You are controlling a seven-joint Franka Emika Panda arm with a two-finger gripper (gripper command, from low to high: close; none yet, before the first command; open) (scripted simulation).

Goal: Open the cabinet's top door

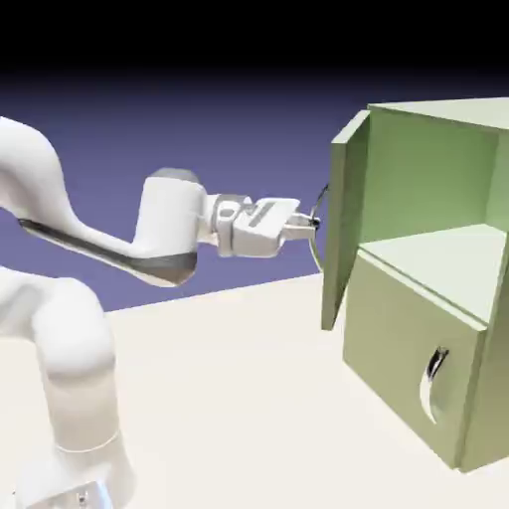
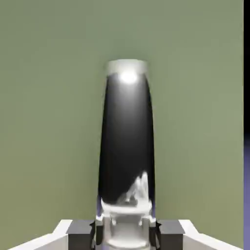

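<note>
So the gripper (image 1: 316,224) has its fingers clamped on the curved handle (image 1: 321,251) of the top door (image 1: 343,219), and that door stands wide open, right of centre in the exterior view's upper half. The cabinet (image 1: 405,343) itself fills the right side of the frame.

What could bite you from here, imo: the grip looks like it's only on a short stretch of a smooth, shiny, curved bar. If the wrist doesn't turn along with the door's arc, I'd expect the fingertips to slide along the handle or twist off it. Pulling straight instead of swinging could also load the hinge side and drag the whole cabinet askew. And if the jaws let go while the arm is pushing sideways, a knuckle could knock the door partway back.

Edges: the door's free edge (image 2: 242,73) shows at the far right of the hand view, with a strip of dark and blue-violet backdrop past it, so the grip sits inboard of that edge. The hand is close to the panel face, so not much slack for tipping it forward.

Room: to the left of the hand there's the arm's own forearm (image 1: 94,244), then open air below over the pale tabletop (image 1: 229,398). Lower right is the bottom door (image 1: 403,353) with its own handle (image 1: 433,386) poking out, well apart from the fingers. Backing off leftward looks like the roomiest way out.
</note>
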